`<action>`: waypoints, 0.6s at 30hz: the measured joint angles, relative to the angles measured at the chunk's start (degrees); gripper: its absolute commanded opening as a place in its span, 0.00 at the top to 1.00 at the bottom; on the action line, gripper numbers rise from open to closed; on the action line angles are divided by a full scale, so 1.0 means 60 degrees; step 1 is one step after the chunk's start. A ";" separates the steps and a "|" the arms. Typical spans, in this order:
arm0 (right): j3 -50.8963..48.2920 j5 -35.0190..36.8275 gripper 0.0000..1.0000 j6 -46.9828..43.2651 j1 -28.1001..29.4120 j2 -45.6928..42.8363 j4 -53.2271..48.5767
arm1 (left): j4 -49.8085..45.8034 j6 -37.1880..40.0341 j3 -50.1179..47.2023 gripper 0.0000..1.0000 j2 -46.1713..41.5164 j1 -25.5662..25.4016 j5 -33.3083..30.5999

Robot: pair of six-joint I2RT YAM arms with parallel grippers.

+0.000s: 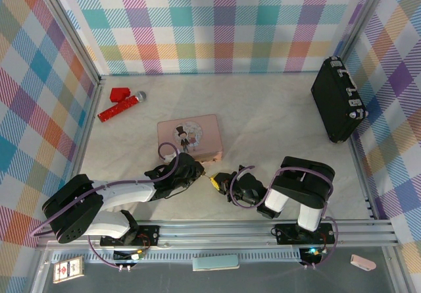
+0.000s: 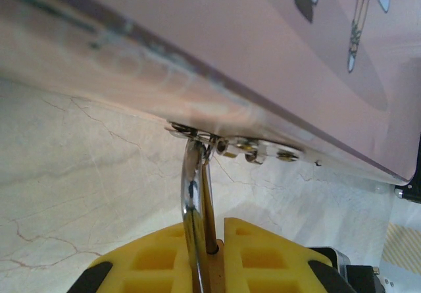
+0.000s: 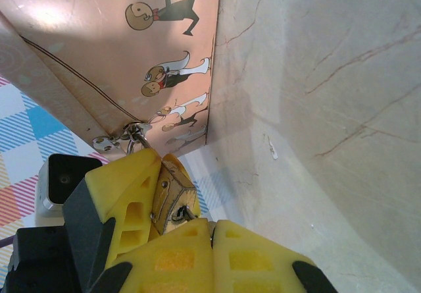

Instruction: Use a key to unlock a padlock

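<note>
L fingers (image 2: 263, 253) clamped tight on padlock (image 3: 172, 197), its shackle hooked thru clasp (image 2: 197, 135) on near edge of pink tin (image 1: 190, 137), low over counter (image 1: 276, 128). R fingers (image 3: 256, 257) pinched shut on key (image 3: 186, 212), tip at padlock's underside, right beside L fingers.

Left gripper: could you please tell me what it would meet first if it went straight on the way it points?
Probably the pink tin: the left gripper, shut on the padlock, points at its side wall close ahead.
</note>
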 measured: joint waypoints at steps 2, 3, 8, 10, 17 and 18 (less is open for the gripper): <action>-0.0004 0.0004 1.00 0.0004 0.0000 0.0000 0.0000 | 0.0000 -0.0015 0.0000 0.93 0.0018 -0.0025 -0.0022; -0.0004 0.0007 1.00 0.0007 0.0000 0.0000 0.0000 | 0.0004 -0.0025 0.0000 0.93 0.0029 -0.0044 -0.0051; -0.0004 0.0007 1.00 0.0033 0.0000 0.0000 0.0007 | 0.0029 -0.0047 0.0000 0.93 0.0044 -0.0091 -0.0084; -0.0004 0.0007 1.00 0.0033 0.0000 0.0000 0.0015 | 0.0040 -0.0066 0.0000 0.93 0.0047 -0.0117 -0.0080; -0.0004 0.0007 1.00 0.0033 0.0000 0.0000 0.0015 | 0.0051 -0.0069 0.0000 0.93 0.0055 -0.0157 -0.0113; -0.0004 0.0007 1.00 0.0033 0.0000 0.0000 0.0015 | 0.0051 -0.0069 0.0000 0.93 0.0055 -0.0175 -0.0127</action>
